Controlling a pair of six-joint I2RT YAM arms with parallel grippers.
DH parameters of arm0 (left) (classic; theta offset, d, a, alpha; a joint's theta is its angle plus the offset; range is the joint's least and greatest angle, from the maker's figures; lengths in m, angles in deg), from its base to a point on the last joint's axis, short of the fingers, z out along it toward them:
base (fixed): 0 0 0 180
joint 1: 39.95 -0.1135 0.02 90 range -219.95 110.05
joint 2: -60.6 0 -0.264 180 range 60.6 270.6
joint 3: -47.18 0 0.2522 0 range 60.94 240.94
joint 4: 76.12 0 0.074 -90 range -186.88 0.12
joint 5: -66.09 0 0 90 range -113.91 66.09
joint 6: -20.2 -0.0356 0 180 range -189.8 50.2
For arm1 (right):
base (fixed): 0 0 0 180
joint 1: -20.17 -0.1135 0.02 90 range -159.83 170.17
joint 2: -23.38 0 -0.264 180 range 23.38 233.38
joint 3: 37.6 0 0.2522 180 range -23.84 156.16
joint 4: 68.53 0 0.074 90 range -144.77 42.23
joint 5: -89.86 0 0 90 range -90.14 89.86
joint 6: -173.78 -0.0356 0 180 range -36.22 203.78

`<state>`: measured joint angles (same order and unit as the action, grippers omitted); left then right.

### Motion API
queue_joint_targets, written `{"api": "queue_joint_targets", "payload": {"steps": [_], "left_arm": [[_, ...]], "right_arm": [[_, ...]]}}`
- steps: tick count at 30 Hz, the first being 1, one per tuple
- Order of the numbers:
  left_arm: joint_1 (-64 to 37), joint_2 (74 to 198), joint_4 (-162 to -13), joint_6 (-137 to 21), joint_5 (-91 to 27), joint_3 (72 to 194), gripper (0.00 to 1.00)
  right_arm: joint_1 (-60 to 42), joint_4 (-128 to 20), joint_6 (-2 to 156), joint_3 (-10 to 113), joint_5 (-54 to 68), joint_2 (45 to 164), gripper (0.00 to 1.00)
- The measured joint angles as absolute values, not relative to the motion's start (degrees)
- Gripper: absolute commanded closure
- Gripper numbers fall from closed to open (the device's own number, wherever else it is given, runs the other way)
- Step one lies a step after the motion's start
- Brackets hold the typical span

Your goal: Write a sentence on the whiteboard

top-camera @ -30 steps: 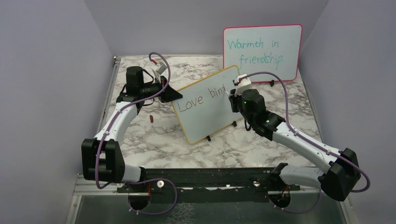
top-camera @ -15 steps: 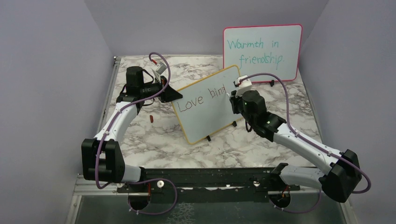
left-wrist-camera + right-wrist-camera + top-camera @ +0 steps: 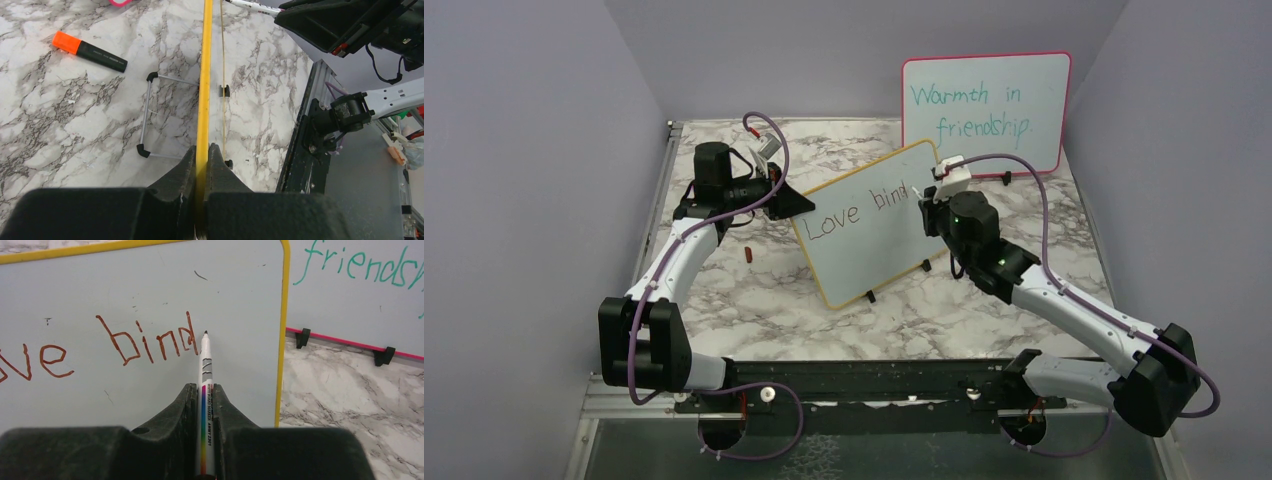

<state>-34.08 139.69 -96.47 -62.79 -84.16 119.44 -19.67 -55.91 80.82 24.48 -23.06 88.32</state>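
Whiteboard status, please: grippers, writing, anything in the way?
Left gripper shut on whiteboard frame. Right gripper shut on marker, tip at "bind". Sentence unfinished. Nothing blocks tip.

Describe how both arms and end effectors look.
The left arm and right arm: white links, black joint housings, looping purple cables. The left end effector and right end effector are matte black wedges. Green light near the right wrist.

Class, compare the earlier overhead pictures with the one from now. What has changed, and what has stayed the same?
The right hand, shut on the marker, moved slightly up along the whiteboard, so the end of "bind" in the sentence now shows. Nothing was picked up or let go. The left hand stays clamped on the whiteboard's edge. The whiteboard and the pink board have not moved.
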Motion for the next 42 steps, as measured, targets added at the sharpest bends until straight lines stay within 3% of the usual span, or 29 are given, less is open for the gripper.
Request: {"api": "queue_joint_targets", "payload": {"steps": [42], "left_arm": [[-34.08,139.69,-96.75,-62.81,-84.07,119.55,1.00]], "right_arm": [[-18.44,-58.17,81.34,24.50,-21.20,90.49,0.99]]}}
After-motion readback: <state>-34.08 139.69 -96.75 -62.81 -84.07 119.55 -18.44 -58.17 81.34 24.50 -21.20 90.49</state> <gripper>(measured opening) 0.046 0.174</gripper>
